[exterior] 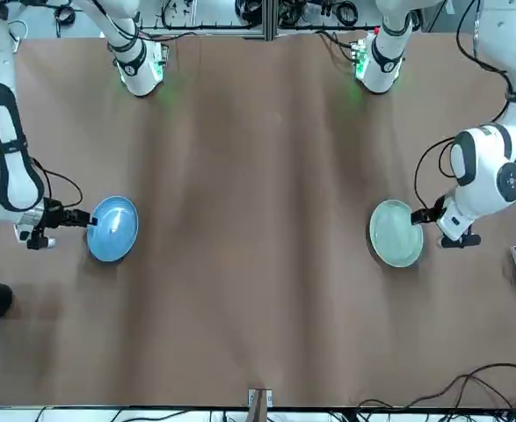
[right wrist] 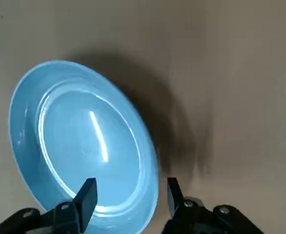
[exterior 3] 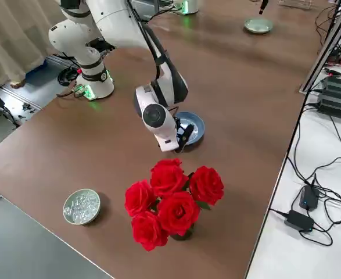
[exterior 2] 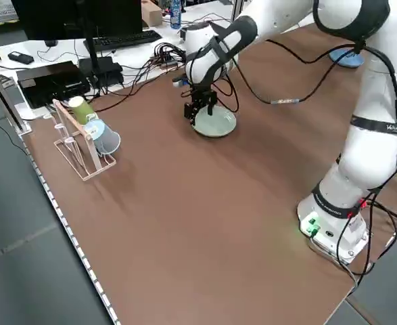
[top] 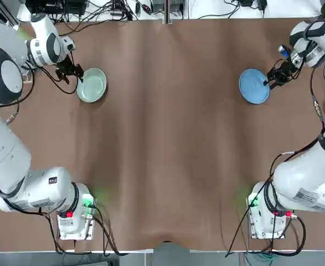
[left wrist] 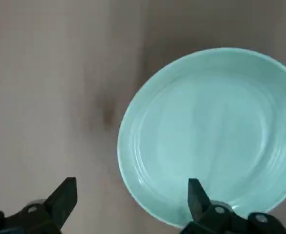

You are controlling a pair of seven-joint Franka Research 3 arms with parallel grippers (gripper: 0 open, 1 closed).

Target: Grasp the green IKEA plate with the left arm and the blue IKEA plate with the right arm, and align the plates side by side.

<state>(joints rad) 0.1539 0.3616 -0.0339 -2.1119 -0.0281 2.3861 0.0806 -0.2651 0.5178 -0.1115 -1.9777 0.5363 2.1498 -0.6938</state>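
Observation:
The green IKEA plate lies flat at the far left of the table. The left arm's gripper is open at the plate's outer edge. In the left wrist view one fingertip is over the green plate and the other stands over bare table, so the rim lies between them. The blue IKEA plate lies at the far right. The right arm's gripper is open astride its outer rim. One finger is over the blue plate's inside, the other just outside the rim.
A wire rack with cups stands on the table's left side. A bunch of red roses and a bowl of glass beads sit beyond the blue plate. A wide stretch of brown table separates the plates.

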